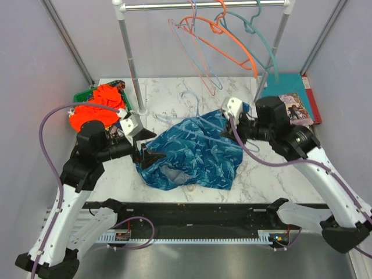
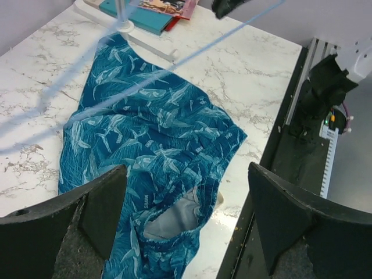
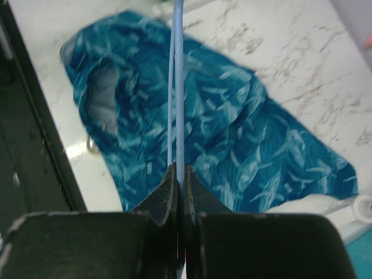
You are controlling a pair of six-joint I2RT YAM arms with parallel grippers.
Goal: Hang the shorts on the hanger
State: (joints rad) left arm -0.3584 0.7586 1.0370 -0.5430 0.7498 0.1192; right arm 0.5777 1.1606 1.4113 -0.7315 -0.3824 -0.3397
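The dark-blue shorts (image 1: 195,152) with the teal print lie crumpled on the marble table, waistband opening toward the near left. They also show in the left wrist view (image 2: 151,139) and the right wrist view (image 3: 232,110). My left gripper (image 1: 147,155) is open and empty, hovering high above the shorts' left part. My right gripper (image 1: 224,123) is shut on the thin pale-blue hanger (image 3: 178,87) and holds it over the shorts' far right edge. The hanger's wire runs left above the fabric (image 2: 174,61), and its hook (image 1: 196,107) is faintly visible.
A clothes rack (image 1: 129,52) stands at the back with pink (image 1: 187,43), orange (image 1: 229,36) and teal (image 1: 266,43) hangers. An orange garment (image 1: 96,107) lies in a bin at the back left. Books (image 1: 293,99) lie at the back right. The black table rail (image 1: 192,209) runs along the near edge.
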